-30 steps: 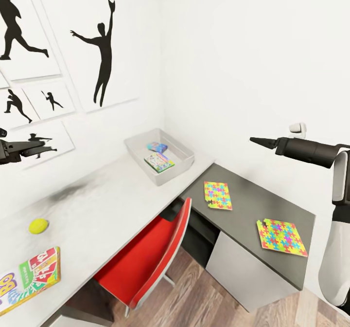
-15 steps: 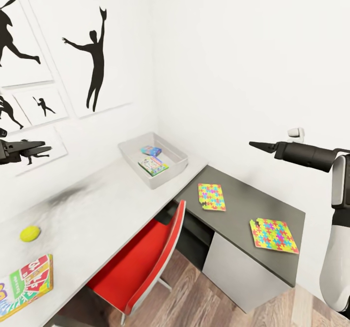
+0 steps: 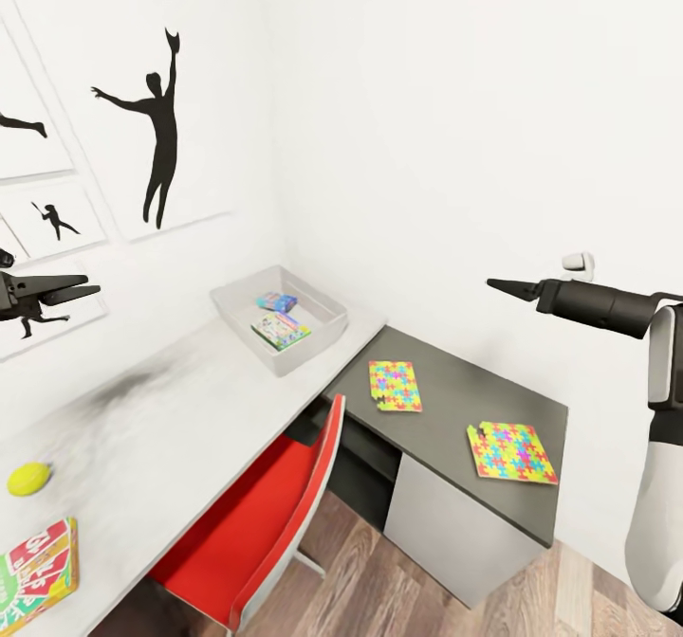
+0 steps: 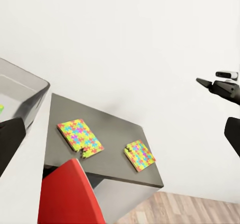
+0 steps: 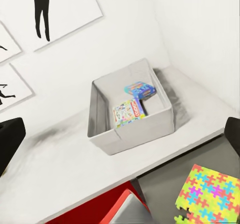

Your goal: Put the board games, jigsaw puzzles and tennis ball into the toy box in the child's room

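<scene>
**Two games in the bin, four toys still out on the desk**

Nearest in the head view, at the lower left corner, lies one flat game box (image 3: 36, 573) printed in red, green and white, cut off by the picture's edge. Just beyond it sits one small yellow-green tennis ball (image 3: 28, 478), round and matte, apart from the box. Both rest on the pale grey top of the table (image 3: 180, 409), which is smooth with a dark smudge near the wall.

A red chair (image 3: 261, 514) with a curved, glossy shell is tucked under the desk edge. To its right the table drops to a lower dark grey section, where two thin jigsaw puzzles lie flat and well apart: the nearer puzzle (image 3: 511, 451) by the outer end, the farther puzzle (image 3: 395, 386) close to the step up. Each is a rectangle of interlocking yellow, pink, green and blue pieces with a notched edge.

In the far corner stands the toy box (image 3: 230, 312), a shallow grey bin with flared sides and a rim. It holds two board games: a green-edged one (image 5: 129, 113) nearer the front and a blue one (image 5: 138, 89) behind it.

The left gripper (image 3: 78, 289) hovers at the left edge, its dark fingers wide open and holding nothing. The right gripper (image 3: 503, 285) hangs over the dark section, a single tapered tip; I cannot tell how far its fingers are parted.

Black silhouette posters (image 3: 156, 135) hang on the white wall.
</scene>
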Motion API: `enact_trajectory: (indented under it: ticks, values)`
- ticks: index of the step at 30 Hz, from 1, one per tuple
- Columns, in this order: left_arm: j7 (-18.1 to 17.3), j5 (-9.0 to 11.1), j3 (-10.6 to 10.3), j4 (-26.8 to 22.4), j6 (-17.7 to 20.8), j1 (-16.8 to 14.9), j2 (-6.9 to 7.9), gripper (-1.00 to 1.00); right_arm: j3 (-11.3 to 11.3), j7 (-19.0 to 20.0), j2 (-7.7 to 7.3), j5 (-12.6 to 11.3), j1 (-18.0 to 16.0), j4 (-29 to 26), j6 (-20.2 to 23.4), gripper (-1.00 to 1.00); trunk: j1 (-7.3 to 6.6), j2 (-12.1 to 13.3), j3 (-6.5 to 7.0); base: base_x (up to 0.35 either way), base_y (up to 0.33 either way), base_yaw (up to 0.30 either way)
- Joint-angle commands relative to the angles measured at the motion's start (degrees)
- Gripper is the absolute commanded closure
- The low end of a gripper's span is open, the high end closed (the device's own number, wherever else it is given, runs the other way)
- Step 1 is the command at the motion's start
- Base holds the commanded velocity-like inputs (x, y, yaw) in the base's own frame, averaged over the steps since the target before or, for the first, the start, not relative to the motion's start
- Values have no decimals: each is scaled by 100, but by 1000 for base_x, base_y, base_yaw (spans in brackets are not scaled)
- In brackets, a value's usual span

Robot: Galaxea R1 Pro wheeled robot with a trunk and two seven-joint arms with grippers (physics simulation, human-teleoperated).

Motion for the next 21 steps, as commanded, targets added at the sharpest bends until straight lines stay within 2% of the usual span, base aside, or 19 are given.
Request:
enact_trajectory:
  ticks: [1,5,13,21]
  values:
    - [-24,-3,-3,0,61,-4,3,-100,-8,19,1,1,11,1,47,-100,4,-11,-3,0,0,-151]
    - [-24,-3,-5,0,61,-4,3,-100,-46,30,-4,-3,160,1,55,-100,4,-11,34,0,0,-151]
    - [-24,-3,-4,0,58,-4,3,-100,-349,135,-2,-8,426,1,53,-100,4,-11,106,0,0,-152]
    - [-24,-3,-6,11,53,-4,3,-100,-851,254,0,-72,892,1,48,-100,4,-11,179,0,0,-152]
